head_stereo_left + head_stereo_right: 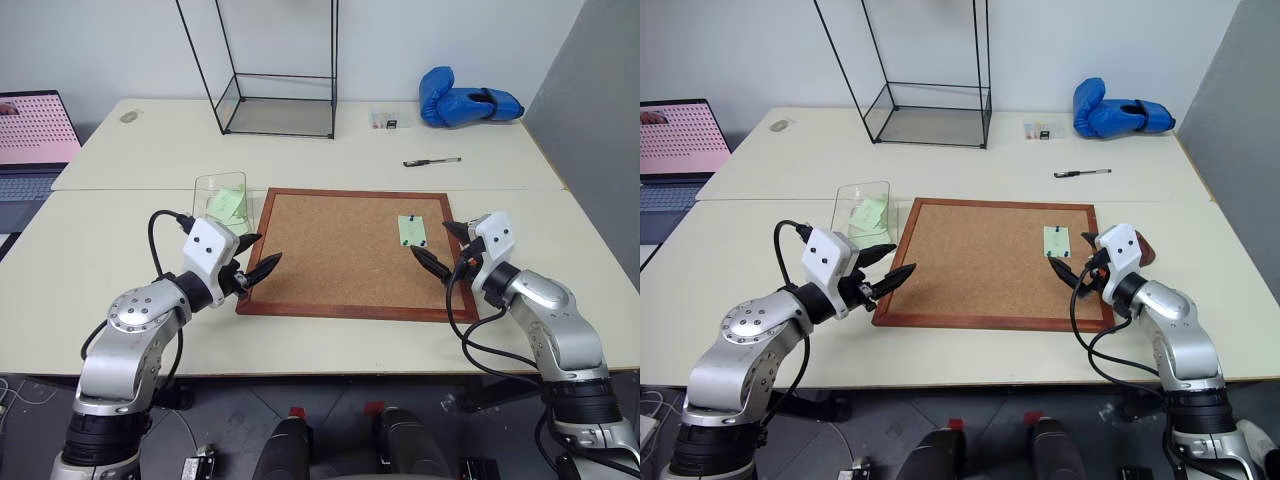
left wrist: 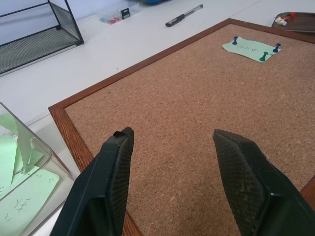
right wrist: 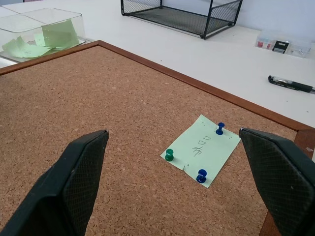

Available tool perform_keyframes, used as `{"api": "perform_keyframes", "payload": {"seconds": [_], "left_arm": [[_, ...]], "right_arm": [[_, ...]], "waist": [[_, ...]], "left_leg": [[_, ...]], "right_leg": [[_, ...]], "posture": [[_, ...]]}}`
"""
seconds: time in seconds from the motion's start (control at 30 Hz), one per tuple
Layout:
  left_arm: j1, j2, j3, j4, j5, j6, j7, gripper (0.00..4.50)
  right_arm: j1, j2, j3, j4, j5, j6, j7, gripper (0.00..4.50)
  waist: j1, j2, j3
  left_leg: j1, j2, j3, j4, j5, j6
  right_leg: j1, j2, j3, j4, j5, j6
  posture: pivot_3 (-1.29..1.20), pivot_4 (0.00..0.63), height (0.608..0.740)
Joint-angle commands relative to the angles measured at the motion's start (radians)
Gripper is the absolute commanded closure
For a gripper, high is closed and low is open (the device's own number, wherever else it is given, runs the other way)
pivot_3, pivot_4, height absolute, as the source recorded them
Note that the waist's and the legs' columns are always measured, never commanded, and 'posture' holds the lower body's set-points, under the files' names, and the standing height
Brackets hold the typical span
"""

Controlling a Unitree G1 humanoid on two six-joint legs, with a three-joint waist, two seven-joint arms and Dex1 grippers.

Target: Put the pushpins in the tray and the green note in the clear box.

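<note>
Cream desk, framed cork board: pale-green paper note pinned by small pushpins, three o'clock. My right claw gapes toward it; left claw apart, empty.

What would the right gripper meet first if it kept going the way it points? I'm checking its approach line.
Probably the green note, pinned to the cork board, straight ahead between the right gripper's open fingers; height is unclear.
</note>
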Motion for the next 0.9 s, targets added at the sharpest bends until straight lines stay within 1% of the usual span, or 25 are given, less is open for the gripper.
{"api": "perform_keyframes", "payload": {"seconds": [0.03,0.2,0.3,0.5,0.77,0.9], "left_arm": [[-0.015,-0.001,0.010,-0.001,-0.008,-0.038,-0.006,1.80],[-0.019,0.008,0.002,-0.002,-0.005,-0.028,-0.007,1.80],[-0.033,0.035,-0.015,0.002,-0.006,0.011,-0.027,1.80],[-0.067,0.040,-0.014,0.034,-0.016,-0.005,-0.057,1.80],[-0.119,0.009,-0.093,0.072,0.000,-0.034,-0.108,1.80],[-0.175,-0.019,-0.136,0.133,0.021,-0.056,-0.115,1.80]], "right_arm": [[-0.009,-0.005,-0.014,-0.022,0.001,-0.014,-0.001,0.00],[-0.009,-0.005,-0.014,-0.020,0.000,-0.015,0.000,0.00],[-0.006,-0.006,-0.015,-0.023,0.000,-0.014,0.000,0.00],[0.000,-0.006,-0.016,-0.029,0.001,-0.013,0.000,0.00],[0.005,-0.001,-0.013,-0.031,-0.003,-0.016,-0.006,0.00],[0.019,0.003,-0.013,-0.045,-0.004,-0.016,-0.014,0.00]], "waist": [[0.000,0.000,0.000],[0.000,0.000,0.000],[0.000,0.000,0.000],[-0.001,0.000,0.000],[0.000,0.000,0.000],[0.001,0.000,0.000]], "left_leg": [[0.000,0.000,0.000,0.000,0.000,0.000],[0.000,0.000,0.000,0.000,0.000,0.000],[0.000,0.000,0.000,0.000,0.000,0.000],[0.000,0.000,0.000,0.000,0.000,0.000],[0.000,0.000,0.000,0.000,0.000,0.000],[-0.001,0.000,0.000,0.000,0.000,0.000]], "right_leg": [[0.000,0.000,0.000,0.000,0.000,0.000],[0.000,0.000,0.000,0.000,0.000,0.000],[0.000,0.000,0.000,0.000,0.000,0.000],[0.000,0.000,0.000,0.000,0.000,0.000],[0.000,0.000,0.000,-0.001,0.000,0.000],[0.000,0.000,0.000,-0.001,0.000,0.000]], "posture": [[0.00,0.150,0.740],[0.00,0.150,0.740],[0.00,0.150,0.740],[0.00,0.150,0.740],[0.00,0.150,0.740],[0.00,0.150,0.740]]}}
